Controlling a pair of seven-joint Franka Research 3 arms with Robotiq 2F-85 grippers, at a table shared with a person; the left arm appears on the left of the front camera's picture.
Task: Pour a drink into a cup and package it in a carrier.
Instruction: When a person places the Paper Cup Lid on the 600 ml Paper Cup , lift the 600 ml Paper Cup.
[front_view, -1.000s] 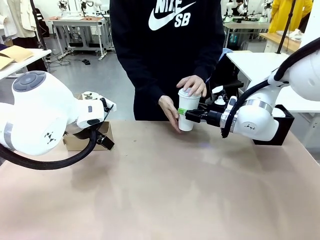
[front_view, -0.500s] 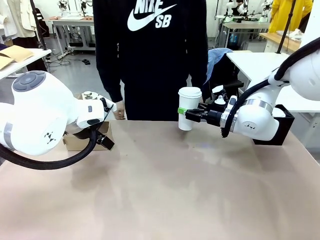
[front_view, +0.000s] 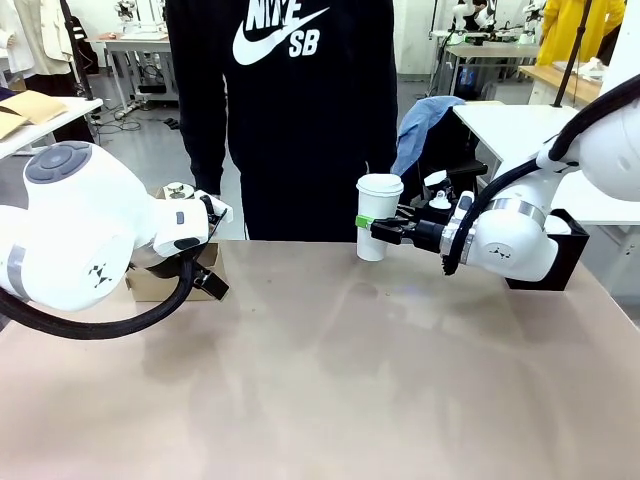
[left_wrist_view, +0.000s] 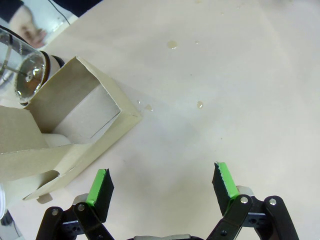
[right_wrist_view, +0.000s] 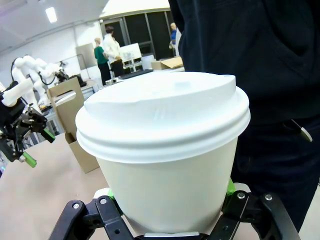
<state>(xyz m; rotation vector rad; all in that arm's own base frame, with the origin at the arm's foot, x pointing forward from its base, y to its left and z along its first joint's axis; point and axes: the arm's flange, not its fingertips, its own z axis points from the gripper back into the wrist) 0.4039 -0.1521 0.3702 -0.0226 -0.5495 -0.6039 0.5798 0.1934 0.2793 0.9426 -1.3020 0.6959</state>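
Observation:
My right gripper (front_view: 372, 228) is shut on the white paper cup (front_view: 378, 218), holding it upright above the table's far edge. A white lid (right_wrist_view: 162, 112) sits on the cup (right_wrist_view: 170, 185), and the right gripper (right_wrist_view: 167, 202) clasps its lower body. My left gripper (left_wrist_view: 162, 182) hangs open over bare table, just beside the brown cardboard carrier (left_wrist_view: 65, 125). The carrier (front_view: 150, 285) stands at the far left, partly behind my left arm. A clear glass jar (left_wrist_view: 20, 65) lies past the carrier; I cannot make out the drink in it.
A person in a black hoodie (front_view: 290, 110) stands at the far side, left of the cup, hands off it. A black box (front_view: 560, 262) sits behind my right arm. Small drops (left_wrist_view: 172, 45) lie on the table (front_view: 330, 380).
The person's hands came off the cup and its lid, and the person stepped toward picture left. Both arms stayed where they were.

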